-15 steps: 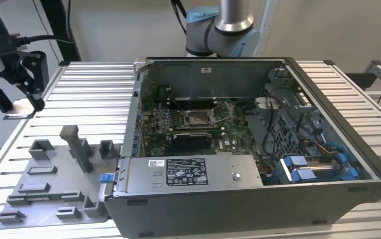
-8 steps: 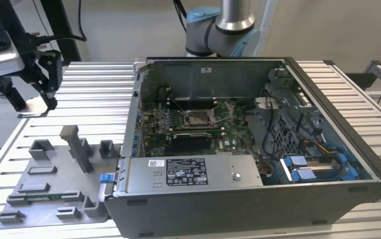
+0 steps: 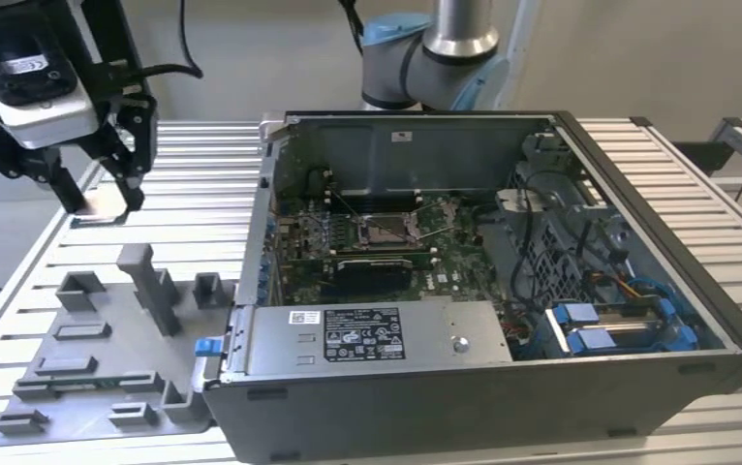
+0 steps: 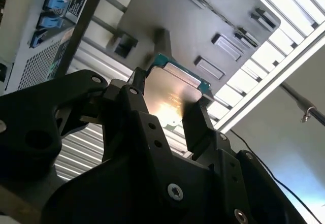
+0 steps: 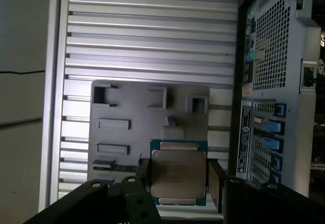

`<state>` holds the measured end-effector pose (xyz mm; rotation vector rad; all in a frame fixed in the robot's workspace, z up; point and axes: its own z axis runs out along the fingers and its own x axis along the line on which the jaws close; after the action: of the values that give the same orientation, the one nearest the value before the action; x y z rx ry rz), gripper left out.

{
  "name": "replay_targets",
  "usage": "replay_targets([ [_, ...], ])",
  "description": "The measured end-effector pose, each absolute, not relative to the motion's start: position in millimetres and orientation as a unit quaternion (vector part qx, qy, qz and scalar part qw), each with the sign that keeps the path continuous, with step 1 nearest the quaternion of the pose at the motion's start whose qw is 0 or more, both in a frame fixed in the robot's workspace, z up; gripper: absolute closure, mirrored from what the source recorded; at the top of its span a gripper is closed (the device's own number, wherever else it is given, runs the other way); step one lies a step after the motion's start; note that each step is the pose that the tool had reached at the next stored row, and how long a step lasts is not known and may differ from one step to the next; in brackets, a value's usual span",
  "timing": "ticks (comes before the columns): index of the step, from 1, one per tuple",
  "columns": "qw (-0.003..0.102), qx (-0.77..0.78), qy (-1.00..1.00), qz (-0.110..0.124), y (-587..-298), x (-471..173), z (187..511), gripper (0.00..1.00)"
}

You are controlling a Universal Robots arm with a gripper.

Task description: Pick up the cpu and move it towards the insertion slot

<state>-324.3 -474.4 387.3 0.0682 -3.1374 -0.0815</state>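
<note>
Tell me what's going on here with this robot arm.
The arm's gripper holds the cpu between its fingers, raised clear of the grey tray. It hangs at the exterior view's left, outside the open computer case, so the chip is well apart from the insertion slot on the board inside.

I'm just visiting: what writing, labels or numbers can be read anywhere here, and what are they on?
White-and-black label sticker inside the dark grey open computer case: printed, but too small to read.
Small white sticker beside it: too small to read.
Silvery square cpu held in the black gripper: faint markings, unreadable.
So no text can be quoted.
</note>
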Motion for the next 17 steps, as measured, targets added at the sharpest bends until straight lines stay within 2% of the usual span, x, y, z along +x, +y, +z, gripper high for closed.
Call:
replay_targets([
  [17, 0.001, 0.021, -0.999, -0.026, -469.2, -259.9, 387.2, 1.0],
])
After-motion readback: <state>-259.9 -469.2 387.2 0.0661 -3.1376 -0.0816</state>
